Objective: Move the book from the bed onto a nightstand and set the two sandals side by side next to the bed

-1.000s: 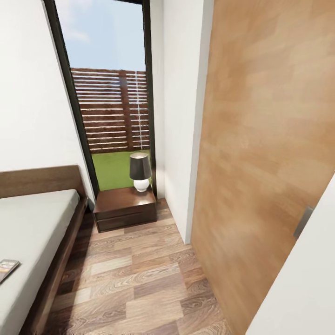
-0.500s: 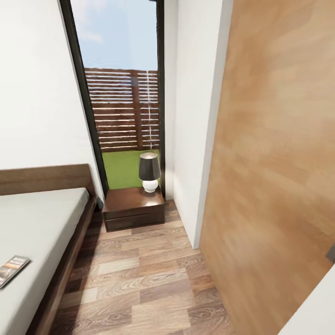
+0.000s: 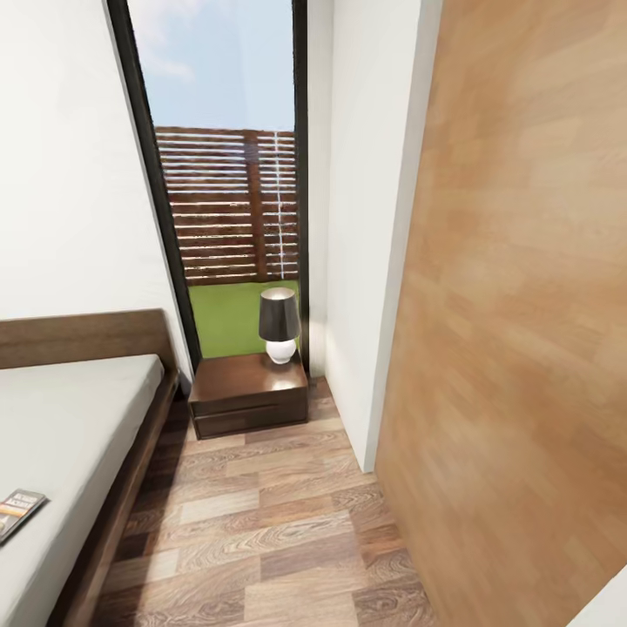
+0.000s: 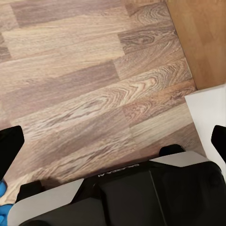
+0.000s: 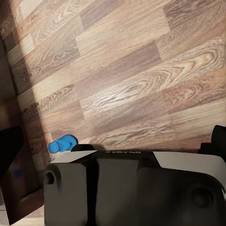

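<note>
Book (image 3: 19, 511) (thin, probably light and bendy) is lying near the bed (image 3: 70, 418) edge, inviting an edge pinch, both grippers showing fingers apart.

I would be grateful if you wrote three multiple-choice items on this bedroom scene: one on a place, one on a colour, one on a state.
1. Where does the book lie?
A. On the bed's mattress
B. On the nightstand
C. On the floor

2. What colour is the sandal seen on the floor in the right wrist view?
A. Red
B. Bright blue
C. Green

3. What stands on the nightstand?
A. The book
B. A lamp, upright
C. A lamp tipped on its side

Answers:
1. A, the book rests near the mattress edge in the head view, well apart from the nightstand.
2. B, a bright blue sole shape lies on the wood floor.
3. B, the dark-shaded lamp with a white base stands upright at the back of the top.
</note>
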Available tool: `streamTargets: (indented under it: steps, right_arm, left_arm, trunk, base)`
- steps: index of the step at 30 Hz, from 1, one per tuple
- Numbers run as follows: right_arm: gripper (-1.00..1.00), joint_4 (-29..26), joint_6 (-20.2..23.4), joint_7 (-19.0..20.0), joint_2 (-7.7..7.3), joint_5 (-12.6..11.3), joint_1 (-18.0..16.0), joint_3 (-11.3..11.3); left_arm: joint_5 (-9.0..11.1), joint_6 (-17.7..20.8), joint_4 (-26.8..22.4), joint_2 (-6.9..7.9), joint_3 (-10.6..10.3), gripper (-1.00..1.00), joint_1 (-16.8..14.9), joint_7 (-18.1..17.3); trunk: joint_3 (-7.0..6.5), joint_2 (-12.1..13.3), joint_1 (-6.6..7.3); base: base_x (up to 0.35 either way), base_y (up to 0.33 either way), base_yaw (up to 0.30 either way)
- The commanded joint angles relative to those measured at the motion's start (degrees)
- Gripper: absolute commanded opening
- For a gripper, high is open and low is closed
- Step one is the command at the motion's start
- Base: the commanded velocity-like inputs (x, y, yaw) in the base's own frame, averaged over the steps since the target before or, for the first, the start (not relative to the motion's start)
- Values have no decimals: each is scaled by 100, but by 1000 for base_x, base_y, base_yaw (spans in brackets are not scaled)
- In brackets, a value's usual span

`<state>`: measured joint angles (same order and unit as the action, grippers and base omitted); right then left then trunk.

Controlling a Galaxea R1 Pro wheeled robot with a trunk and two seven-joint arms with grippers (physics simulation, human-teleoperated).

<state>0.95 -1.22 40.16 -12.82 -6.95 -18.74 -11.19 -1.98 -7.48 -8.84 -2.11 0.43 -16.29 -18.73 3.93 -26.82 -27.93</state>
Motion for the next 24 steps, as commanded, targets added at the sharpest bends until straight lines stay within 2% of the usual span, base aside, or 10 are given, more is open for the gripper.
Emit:
streamTargets:
  steps: [1,19,24]
  right_arm:
    - [100,10,-10,22,-2,-51,-6,21]
    - [100,9,-2,35,-2,-52,-6,20]
    - [100,5,7,43,-2,-52,-6,21]
  left_arm:
    - [-22,-25,5,0,7,100,-5,-8]
    - [-22,-25,5,0,6,100,-6,-8]
    - [-22,-25,5,0,8,100,-4,-8]
  trunk:
    - [12,-11,-5]
    - [12,-11,-5]
    - [12,-11,-5]
  base:
    - [204,0,0]
    - [302,0,0]
    - [104,0,0]
